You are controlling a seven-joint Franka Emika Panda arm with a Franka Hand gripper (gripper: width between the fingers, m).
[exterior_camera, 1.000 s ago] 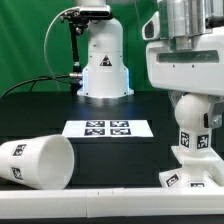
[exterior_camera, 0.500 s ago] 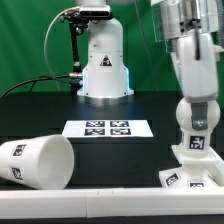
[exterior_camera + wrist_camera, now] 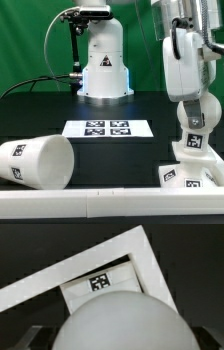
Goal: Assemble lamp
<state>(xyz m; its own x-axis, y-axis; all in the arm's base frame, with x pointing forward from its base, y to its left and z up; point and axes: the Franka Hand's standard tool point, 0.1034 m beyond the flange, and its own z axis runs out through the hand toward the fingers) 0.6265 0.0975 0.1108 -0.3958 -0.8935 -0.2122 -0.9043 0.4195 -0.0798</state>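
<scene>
The round bulb (image 3: 196, 116) stands upright with its stem in the small flared base (image 3: 188, 166) at the exterior view's right, near the table's front edge. My gripper (image 3: 192, 100) comes down from above and is shut on the bulb's top. In the wrist view the bulb (image 3: 122, 322) fills the space between my dark fingers (image 3: 38, 335), and the tagged base (image 3: 100, 282) shows beyond it. The large tapered shade (image 3: 36, 161) lies on its side at the exterior view's left, its open mouth toward the middle.
The marker board (image 3: 108, 128) lies flat in the middle of the black table. The white robot pedestal (image 3: 103, 65) stands behind it. A white rail (image 3: 100, 197) runs along the table's front edge and also shows in the wrist view (image 3: 135, 252).
My hand has turned about its vertical axis over the bulb, from broad side on to narrow side on. The base has shifted a little under the bulb; the shade stays in place.
</scene>
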